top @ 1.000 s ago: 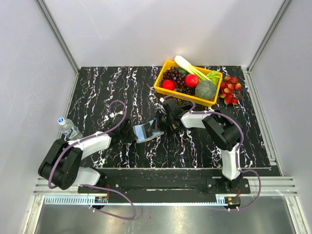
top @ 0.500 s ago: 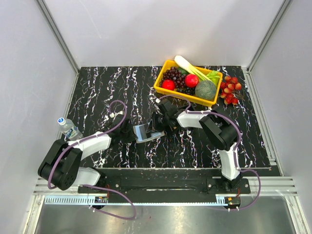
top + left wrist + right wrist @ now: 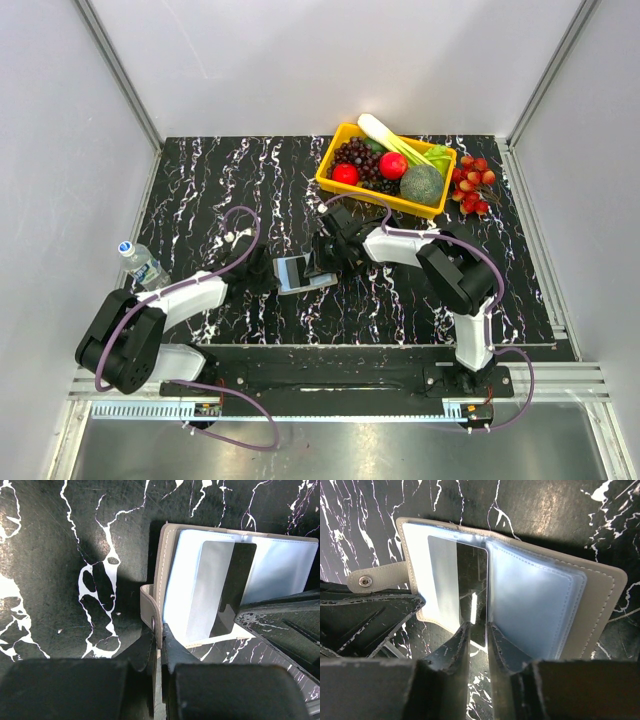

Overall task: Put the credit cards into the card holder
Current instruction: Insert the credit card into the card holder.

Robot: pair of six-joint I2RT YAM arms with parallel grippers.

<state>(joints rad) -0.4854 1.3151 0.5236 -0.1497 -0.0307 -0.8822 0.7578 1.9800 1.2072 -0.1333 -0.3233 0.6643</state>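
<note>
The card holder (image 3: 296,273) is a grey folding case with clear sleeves, lying open on the black marble table. My left gripper (image 3: 270,272) is shut on its left cover edge (image 3: 159,605) beside the snap strap (image 3: 366,581). A glossy card (image 3: 445,575), grey and dark with reflections, sits mostly inside a sleeve; it also shows in the left wrist view (image 3: 215,585). My right gripper (image 3: 477,630) is at the card's lower right corner, its jaws a narrow gap apart, the card's edge against the right finger. It meets the holder from the right in the top view (image 3: 322,266). No other cards show.
A yellow basket (image 3: 380,199) of fruit and vegetables stands at the back right, with a cluster of red fruit (image 3: 473,186) beside it. A water bottle (image 3: 143,264) lies off the table's left edge. Metal rails run along the near edge.
My right gripper has turned slightly at the holder, with its jaws opening a little. The holder has shifted slightly left. My left gripper keeps its hold.
</note>
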